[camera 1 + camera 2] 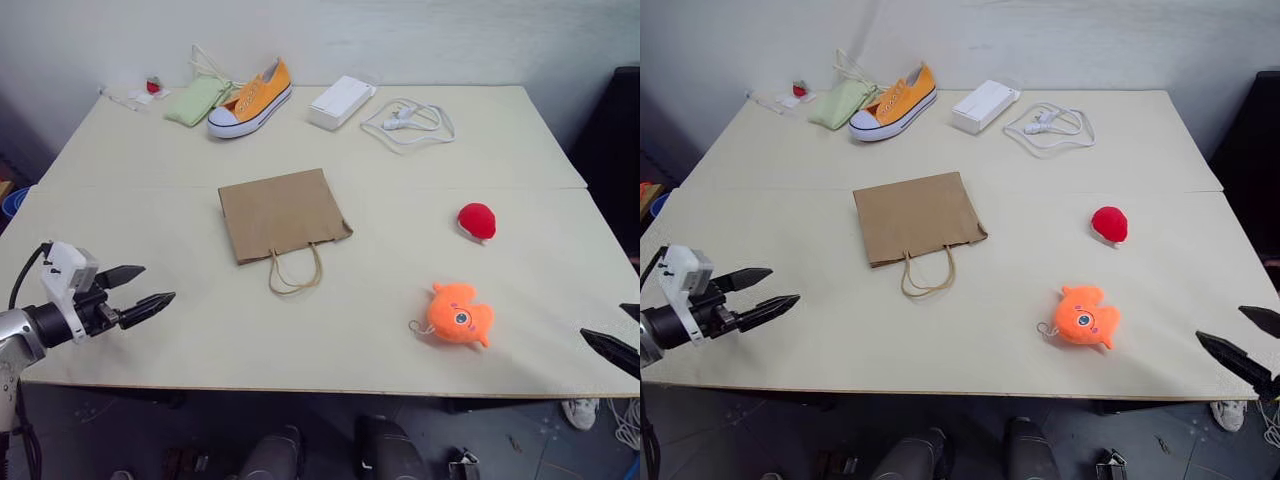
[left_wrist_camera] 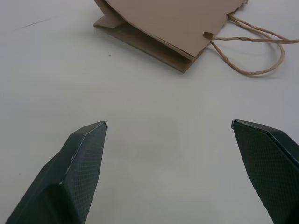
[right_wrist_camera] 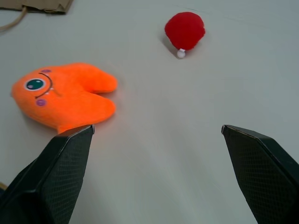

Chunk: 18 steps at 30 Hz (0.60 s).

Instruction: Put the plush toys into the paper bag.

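Note:
The brown paper bag lies flat in the middle of the table, its twisted handles toward me. An orange fuzzy fish-like plush toy rests near the front right, and a small round red plush toy lies behind it. My left gripper hovers open and empty over the front left of the table, well left of the bag. At the front right edge my right gripper stands open and empty, to the right of the orange toy, with the red toy farther off.
Along the far edge of the cream table lie a pale green pouch, an orange sneaker, a white box and a coiled white cable. A small red item sits at the back left corner.

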Each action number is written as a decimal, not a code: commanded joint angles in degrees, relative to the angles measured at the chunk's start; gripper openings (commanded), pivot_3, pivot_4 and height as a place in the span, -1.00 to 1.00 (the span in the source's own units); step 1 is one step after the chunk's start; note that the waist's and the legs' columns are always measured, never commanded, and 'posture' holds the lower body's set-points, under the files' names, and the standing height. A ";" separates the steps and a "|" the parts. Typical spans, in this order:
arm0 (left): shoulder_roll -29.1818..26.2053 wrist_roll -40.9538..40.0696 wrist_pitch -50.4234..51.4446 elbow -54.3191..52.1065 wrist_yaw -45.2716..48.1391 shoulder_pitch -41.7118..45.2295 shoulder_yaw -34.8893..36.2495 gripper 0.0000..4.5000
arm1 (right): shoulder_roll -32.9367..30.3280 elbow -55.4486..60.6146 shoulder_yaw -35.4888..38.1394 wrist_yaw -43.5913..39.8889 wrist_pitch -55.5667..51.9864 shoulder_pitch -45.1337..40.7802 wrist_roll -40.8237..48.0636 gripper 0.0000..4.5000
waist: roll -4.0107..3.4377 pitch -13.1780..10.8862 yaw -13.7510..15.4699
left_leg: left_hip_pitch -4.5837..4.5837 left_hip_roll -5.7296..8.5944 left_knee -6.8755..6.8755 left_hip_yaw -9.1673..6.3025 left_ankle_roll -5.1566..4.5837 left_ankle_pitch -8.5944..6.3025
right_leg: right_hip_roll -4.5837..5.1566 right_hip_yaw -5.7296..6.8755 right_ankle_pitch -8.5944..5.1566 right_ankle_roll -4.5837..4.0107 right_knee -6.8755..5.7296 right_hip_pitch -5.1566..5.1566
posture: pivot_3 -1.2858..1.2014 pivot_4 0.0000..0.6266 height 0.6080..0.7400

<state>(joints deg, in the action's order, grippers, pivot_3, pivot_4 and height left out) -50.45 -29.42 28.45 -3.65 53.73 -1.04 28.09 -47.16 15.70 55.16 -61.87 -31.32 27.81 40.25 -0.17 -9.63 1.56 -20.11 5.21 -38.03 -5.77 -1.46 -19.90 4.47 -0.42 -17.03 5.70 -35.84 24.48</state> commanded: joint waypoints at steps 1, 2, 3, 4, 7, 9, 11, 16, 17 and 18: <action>-1.33 0.42 -1.19 0.31 1.16 0.65 0.00 0.98 | -1.32 2.73 3.19 -0.75 -1.79 0.74 2.80 0.98 | 0.01 0.00 -0.01 | 0.00 -0.01 0.00 -0.01 0.00 0.00 | 0.00 0.01 0.00 0.00 0.00 0.00 | 0.03 -0.52 1.00; -1.19 0.02 -0.59 0.42 1.16 1.04 0.01 0.98 | -1.28 3.07 3.33 -0.43 -2.08 0.66 3.00 0.98 | 0.01 0.00 -0.02 | 0.00 -0.01 0.00 -0.01 0.00 0.00 | 0.00 0.01 0.00 0.00 0.00 0.00 | 0.03 -0.52 1.00; -1.34 0.19 0.01 0.57 0.92 1.31 -0.18 0.98 | -1.21 3.30 3.39 0.24 -2.34 0.38 3.05 0.98 | 0.01 0.00 -0.02 | 0.00 -0.01 0.00 -0.01 0.00 0.00 | 0.00 0.01 0.00 0.00 0.00 0.00 | 0.03 -0.52 1.00; -1.47 0.14 0.30 0.67 1.24 1.44 -0.37 0.98 | -1.16 3.49 3.42 0.77 -2.59 0.19 3.03 0.98 | 0.01 0.00 -0.05 | -0.01 -0.01 0.00 -0.01 0.00 0.00 | -0.01 0.01 0.00 0.00 -0.01 0.01 | 0.03 -0.52 1.00; -1.62 0.25 0.36 0.71 1.72 1.45 -0.58 0.98 | -0.94 4.09 3.59 1.56 -3.06 0.16 2.72 0.98 | 0.01 0.00 -0.08 | 0.00 -0.02 0.01 0.00 0.01 0.00 | -0.01 0.01 0.00 0.00 0.00 0.02 | 0.03 -0.52 1.00; -1.67 0.38 0.08 0.86 1.90 1.50 -0.70 0.98 | -0.76 4.57 3.66 2.18 -3.26 0.32 2.58 0.98 | 0.01 0.00 -0.05 | -0.01 -0.01 0.01 0.00 0.01 0.00 | -0.01 0.01 0.00 0.00 0.00 0.02 | 0.03 -0.52 1.00; -1.80 0.75 -0.36 1.29 2.01 1.81 -1.04 0.98 | -0.53 5.20 3.67 2.84 -3.45 0.46 2.50 0.98 | 0.01 0.00 -0.04 | -0.01 -0.01 0.01 0.00 0.01 0.00 | -0.01 0.01 0.00 0.00 0.00 0.02 | 0.03 -0.52 1.00; -2.29 2.06 -1.74 2.23 2.80 3.25 -2.73 0.98 | 0.38 7.45 3.66 4.94 -3.37 0.45 2.26 0.98 | 0.01 0.00 -0.04 | -0.01 -0.01 0.01 0.00 0.01 0.00 | -0.01 0.01 0.00 0.00 0.00 0.02 | 0.03 -0.52 1.00; -2.54 2.64 -2.38 2.37 3.33 3.55 -3.40 0.98 | 0.59 7.99 3.58 5.57 -2.87 0.27 1.86 0.98 | 0.01 0.00 -0.03 | -0.01 0.00 0.01 0.00 0.00 0.00 | 0.00 0.01 0.00 0.00 0.00 0.02 | 0.03 -0.52 1.00; -2.94 3.03 -3.19 2.42 4.34 4.01 -4.30 0.98 | 0.69 8.84 3.51 6.09 -2.53 0.03 1.74 0.98 | 0.01 0.00 -0.01 | -0.01 0.00 0.01 0.00 0.01 0.00 | 0.00 0.01 0.00 0.00 0.00 0.02 | 0.03 -0.52 1.00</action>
<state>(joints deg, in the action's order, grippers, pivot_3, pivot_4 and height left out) -52.13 -27.03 26.97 -1.25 56.85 2.08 23.79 -46.95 22.65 56.56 -56.61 -34.92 27.85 41.93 -0.16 -9.62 1.54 -20.12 5.20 -38.03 -5.78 -1.45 -19.91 4.46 -0.42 -17.03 5.69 -35.84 24.50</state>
